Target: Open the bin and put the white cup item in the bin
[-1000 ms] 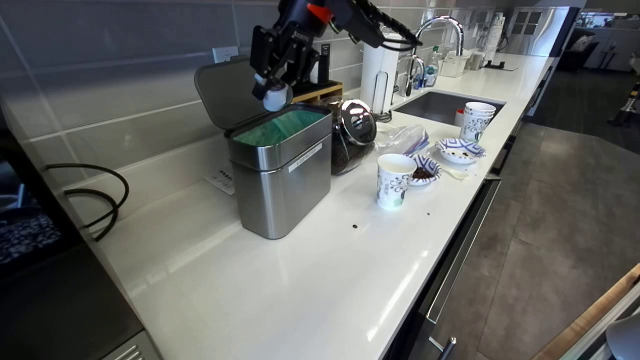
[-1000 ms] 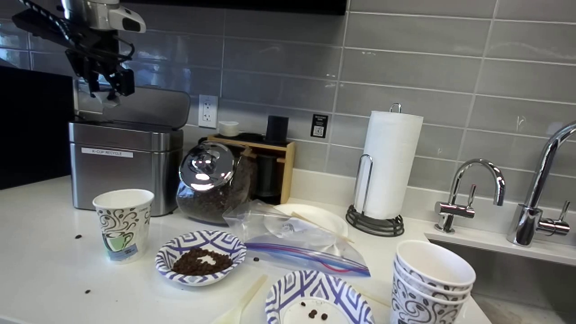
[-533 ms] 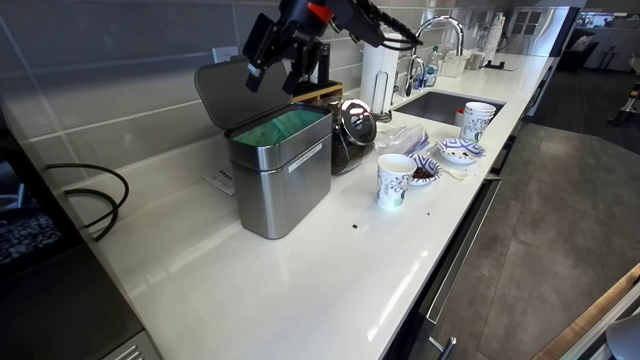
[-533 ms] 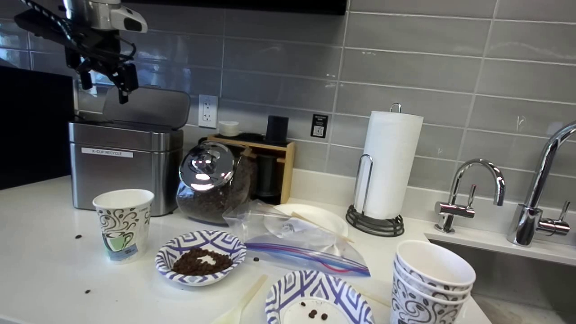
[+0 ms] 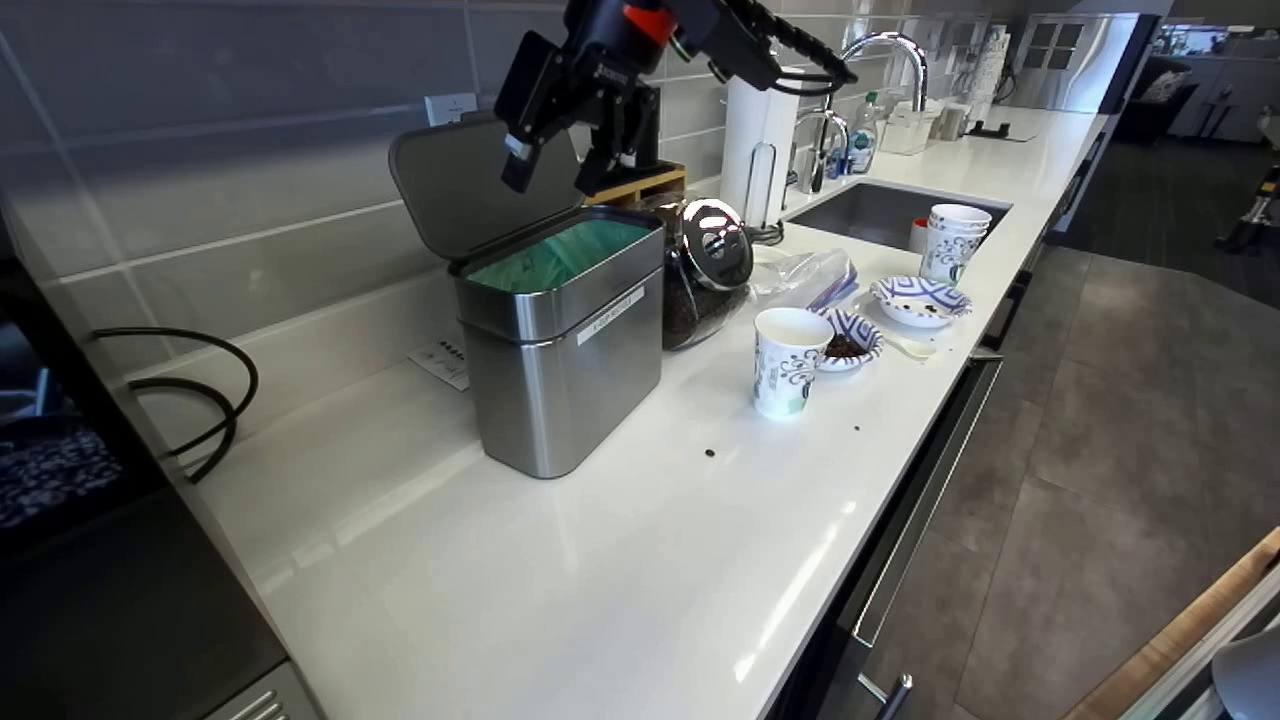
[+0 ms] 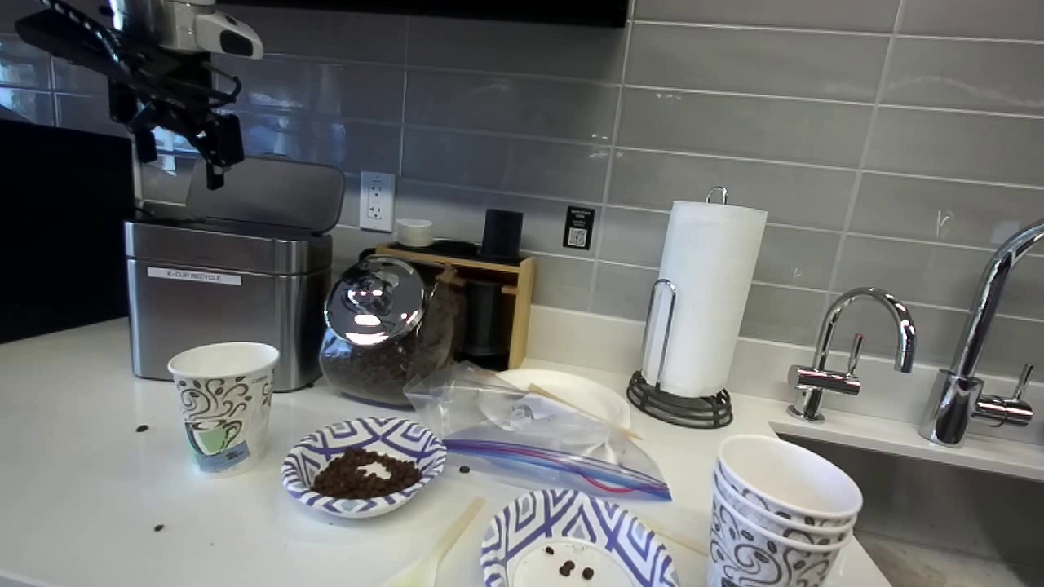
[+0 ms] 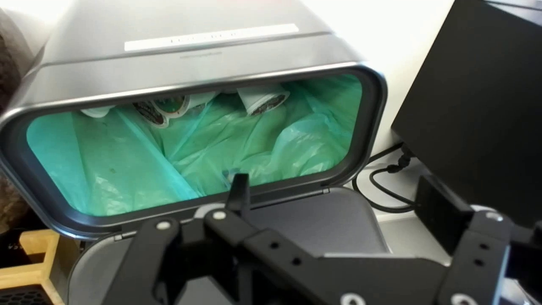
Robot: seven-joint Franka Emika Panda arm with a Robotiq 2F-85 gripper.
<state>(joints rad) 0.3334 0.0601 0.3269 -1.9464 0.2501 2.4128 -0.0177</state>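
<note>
The brushed-steel bin (image 5: 600, 375) stands on the counter with its lid (image 5: 470, 190) swung up against the wall side. Green liner (image 7: 237, 140) fills its inside in the wrist view. Several small white cups lie within by the front wall; one white cup item (image 7: 256, 97) with a dark red-brown top rests a little apart. Which of them I held just before, I cannot tell. My gripper (image 5: 552, 182) hovers above the bin's back part, near the raised lid, also seen in an exterior view (image 6: 181, 167). Its fingers (image 7: 240, 195) stand wide apart with nothing between them.
A glass jar (image 6: 383, 367) of beans stands right beside the bin. Nearby are a patterned paper cup (image 5: 785, 365), a bowl (image 6: 363, 497) of coffee beans and a plastic bag (image 6: 530, 424). A dark appliance (image 7: 474, 106) and black cable (image 5: 225, 400) flank the bin's opposite side.
A second ago the gripper was shut on a small white cup over the bin. Its fingers have since spread, and the cup is gone from them. The arm has shifted only slightly.
</note>
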